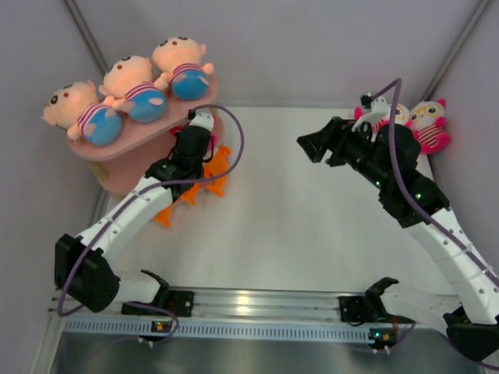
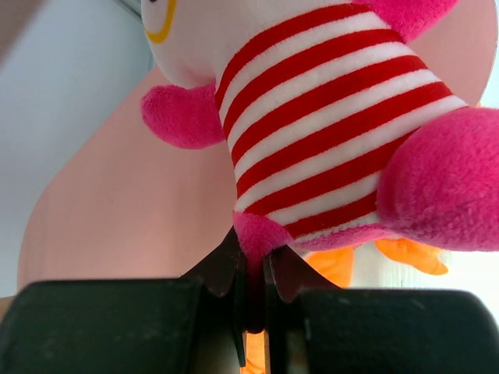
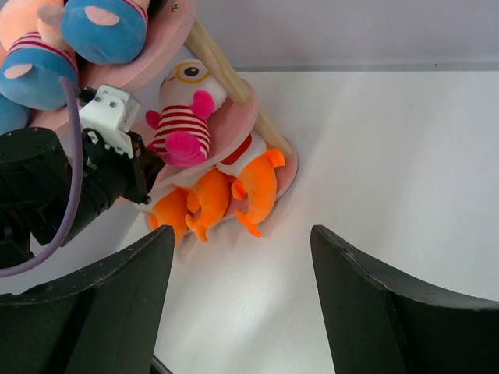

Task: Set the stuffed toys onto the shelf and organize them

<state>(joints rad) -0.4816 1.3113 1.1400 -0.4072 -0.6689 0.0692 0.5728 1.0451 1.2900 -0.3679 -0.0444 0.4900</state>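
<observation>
Top view: three boy dolls (image 1: pixel 130 88) on the shelf's (image 1: pixel 144 142) top board; two white dolls (image 1: pixel 428 123) well right of it
Left wrist: left fingers (image 2: pixel 251 269) pinching the striped doll's (image 2: pixel 327 117) pink foot
Right wrist: right fingers (image 3: pixel 242 238) spread, empty; that doll on the shelf's middle board, above orange plush animals (image 3: pixel 234 187)
Tip: seat it upright, then release

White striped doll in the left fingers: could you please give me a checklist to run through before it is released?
1. Left fingers shut on the white striped doll's pink foot: ok.
2. Doll fully resting on the middle board: cannot tell.
3. Three boy dolls settled on the top board: ok.
4. Right fingers open, empty, away from the shelf: ok.
5. Other two white dolls shelved: not ok, lying at the far right.
</observation>
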